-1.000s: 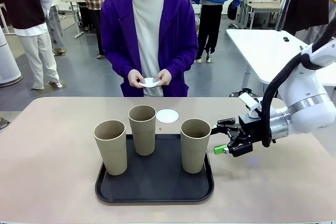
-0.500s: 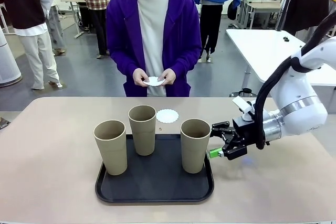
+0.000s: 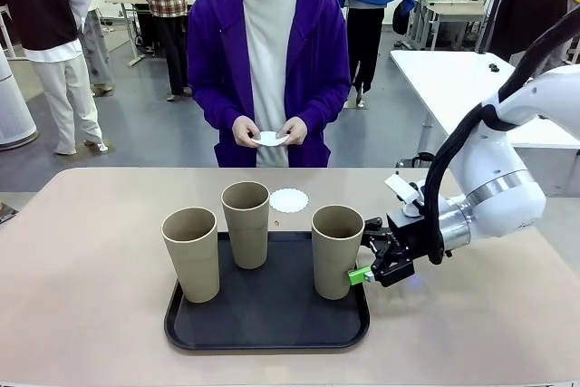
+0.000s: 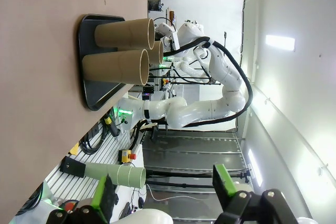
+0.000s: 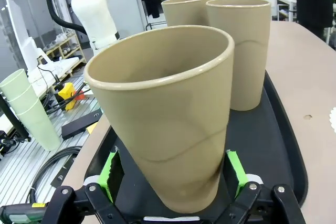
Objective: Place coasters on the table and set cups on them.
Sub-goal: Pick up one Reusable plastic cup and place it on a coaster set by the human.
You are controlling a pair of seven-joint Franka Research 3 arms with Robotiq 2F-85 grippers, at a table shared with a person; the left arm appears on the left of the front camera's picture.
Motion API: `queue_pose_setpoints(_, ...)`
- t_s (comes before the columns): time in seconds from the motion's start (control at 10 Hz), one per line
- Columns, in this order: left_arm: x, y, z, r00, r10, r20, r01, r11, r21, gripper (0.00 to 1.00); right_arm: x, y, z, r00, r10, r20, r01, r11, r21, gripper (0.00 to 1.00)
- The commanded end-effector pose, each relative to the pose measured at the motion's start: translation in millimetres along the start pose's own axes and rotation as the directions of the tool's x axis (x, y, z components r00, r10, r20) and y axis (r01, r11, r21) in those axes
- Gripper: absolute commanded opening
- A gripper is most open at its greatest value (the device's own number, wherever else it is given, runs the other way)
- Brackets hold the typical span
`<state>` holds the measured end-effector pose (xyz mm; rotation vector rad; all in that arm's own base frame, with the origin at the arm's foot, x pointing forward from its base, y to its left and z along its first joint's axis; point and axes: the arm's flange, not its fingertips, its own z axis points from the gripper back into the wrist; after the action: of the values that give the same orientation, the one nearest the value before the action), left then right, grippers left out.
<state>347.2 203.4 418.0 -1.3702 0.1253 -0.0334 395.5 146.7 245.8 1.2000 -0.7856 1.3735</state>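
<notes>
Three tan cups stand on a black tray (image 3: 268,333): left cup (image 3: 191,253), middle cup (image 3: 246,223), right cup (image 3: 337,250). My right gripper (image 3: 362,254) is open, with one finger on each side of the right cup's lower part. In the right wrist view that cup (image 5: 168,114) stands between the green pads (image 5: 234,167) of the right gripper (image 5: 171,176). One white coaster (image 3: 289,200) lies on the table (image 3: 91,251) behind the tray. The person holds another coaster (image 3: 270,139) in both hands. My left gripper (image 4: 163,195) is open and holds nothing, well away from the tray.
The other two cups (image 5: 239,45) stand behind the near one on the tray (image 5: 273,145). A white glossy table (image 3: 462,79) is at the far right. The beige tabletop is bare to the left and right of the tray.
My right gripper has moved left along the tray's edge, from beside the right cup to straddling it. The person's hands with the coaster have shifted slightly.
</notes>
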Motion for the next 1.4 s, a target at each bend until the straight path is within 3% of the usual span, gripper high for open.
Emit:
queue_pose_setpoints(0.0,0,-2,1,1.000,-0.008,0.009,0.008,1.000,-0.008,1.00,2,-9,-19,1.000,0.011,-0.010,-0.011,1.000,-0.014,1.00)
queue_pose_setpoints(0.5,0,-2,1,1.000,-0.008,0.009,0.008,1.000,-0.008,1.00,5,-11,-35,0.999,0.047,0.023,-0.047,0.999,-0.002,1.00)
queue_pose_setpoints(0.6,0,-2,1,1.000,-0.008,0.009,0.008,1.000,-0.008,1.00,5,-12,-35,0.997,0.060,0.042,-0.060,0.998,-0.002,0.40)
queue_pose_setpoints(0.7,0,-2,1,1.000,-0.008,0.009,0.008,1.000,-0.008,1.00,4,-12,-34,0.997,0.060,0.043,-0.060,0.998,0.005,0.40)
queue_pose_setpoints(0.8,0,-2,1,1.000,-0.008,0.009,0.008,1.000,-0.008,1.00,4,-12,-33,0.997,0.056,0.045,-0.057,0.998,0.004,0.00)
queue_pose_setpoints(0.9,0,-2,1,1.000,-0.008,0.009,0.008,1.000,-0.008,1.00,6,-9,-31,0.997,0.063,0.047,-0.063,0.998,0.002,0.35)
queue_pose_setpoints(1.0,0,-2,1,1.000,-0.008,0.009,0.008,1.000,-0.008,1.00,13,-2,-29,0.997,0.068,0.037,-0.068,0.997,-0.020,0.00)
queue_pose_setpoints(1.1,0,-2,1,1.000,-0.008,0.009,0.008,1.000,-0.008,1.00,26,6,-25,0.999,0.041,-0.018,-0.043,0.995,-0.091,0.15)
queue_pose_setpoints(1.3,0,-2,1,1.000,-0.008,0.009,0.008,1.000,-0.008,1.00,88,32,-8,0.999,0.039,-0.013,-0.040,0.988,-0.149,0.15)
